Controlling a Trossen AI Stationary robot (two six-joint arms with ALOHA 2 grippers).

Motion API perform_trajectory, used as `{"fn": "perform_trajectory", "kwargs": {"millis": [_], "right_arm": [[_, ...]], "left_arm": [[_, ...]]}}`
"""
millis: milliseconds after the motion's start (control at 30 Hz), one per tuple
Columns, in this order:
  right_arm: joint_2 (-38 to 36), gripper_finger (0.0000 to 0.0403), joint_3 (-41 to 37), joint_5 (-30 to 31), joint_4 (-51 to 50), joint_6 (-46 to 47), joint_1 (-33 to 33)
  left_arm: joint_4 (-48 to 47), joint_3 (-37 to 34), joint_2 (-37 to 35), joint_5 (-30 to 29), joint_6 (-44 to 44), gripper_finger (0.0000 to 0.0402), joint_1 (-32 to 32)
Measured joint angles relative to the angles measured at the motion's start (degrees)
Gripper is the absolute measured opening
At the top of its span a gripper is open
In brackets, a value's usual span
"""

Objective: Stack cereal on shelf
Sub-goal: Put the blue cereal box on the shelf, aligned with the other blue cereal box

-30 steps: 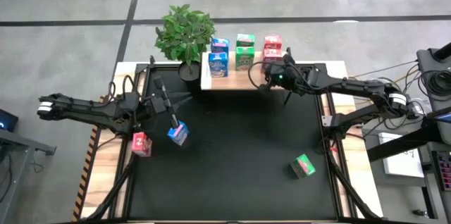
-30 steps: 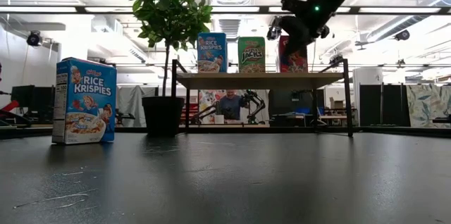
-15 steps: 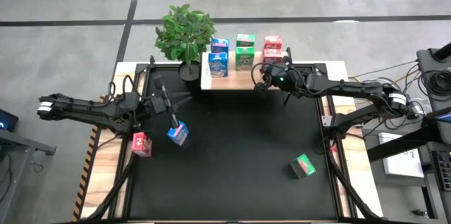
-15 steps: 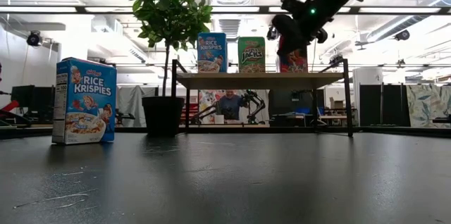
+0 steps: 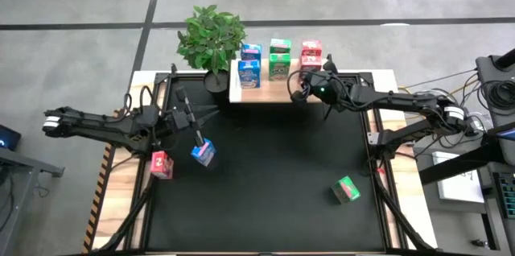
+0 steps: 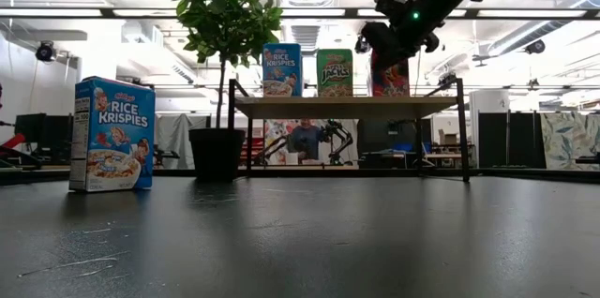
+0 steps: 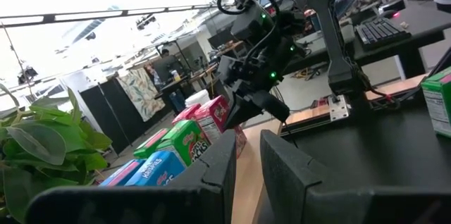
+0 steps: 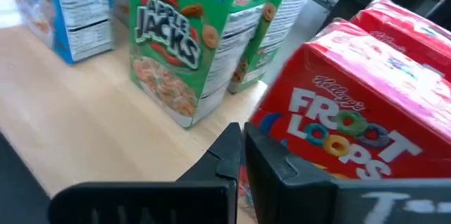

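Observation:
The wooden shelf (image 5: 261, 93) stands at the table's far edge. On it stand two blue cereal boxes (image 5: 249, 71), two green ones (image 5: 279, 64) and two red ones (image 5: 311, 64). My right gripper (image 5: 298, 88) is shut and hovers at the shelf's front, its tip (image 8: 243, 136) by the front red box (image 8: 345, 132). My left gripper (image 7: 246, 146) waits raised at the table's left, a narrow gap between its fingers and nothing in it. A blue box (image 5: 203, 152) stands upright on the table, with a red box (image 5: 162, 164) beside it. A green box (image 5: 346, 189) lies near right. My right gripper's shut fingers (image 8: 271, 160) stand at the lower corner (image 8: 262, 122) of the front red box, coming at it slanting down from the table's near right. Whether they touch the box I cannot tell. The box stands upright on the shelf plank.
A potted plant (image 5: 211, 37) stands at the shelf's left end. The black mat (image 5: 273, 167) between the loose boxes is bare. Beyond the table, the low view shows a room with a person (image 6: 305, 139) seated behind the shelf.
My right gripper has turned a little in front of the red box, its tip swinging slightly toward the table's left, and it stays shut. The boxes on the shelf and on the table have kept their places.

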Motion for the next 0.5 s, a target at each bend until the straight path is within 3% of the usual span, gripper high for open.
{"fn": "perform_trajectory", "kwargs": {"millis": [267,500], "right_arm": [[-3.2,0.0009,0.0,-5.3,0.6,-3.4,7.1],[-4.4,0.0009,-0.6,-6.1,4.1,-7.3,17.4]], "left_arm": [[-0.2,1.4,0.2,0.3,-4.6,0.0049,-0.7],[-5.0,6.7,3.7,2.0,-14.3,0.0045,-8.0]]}}
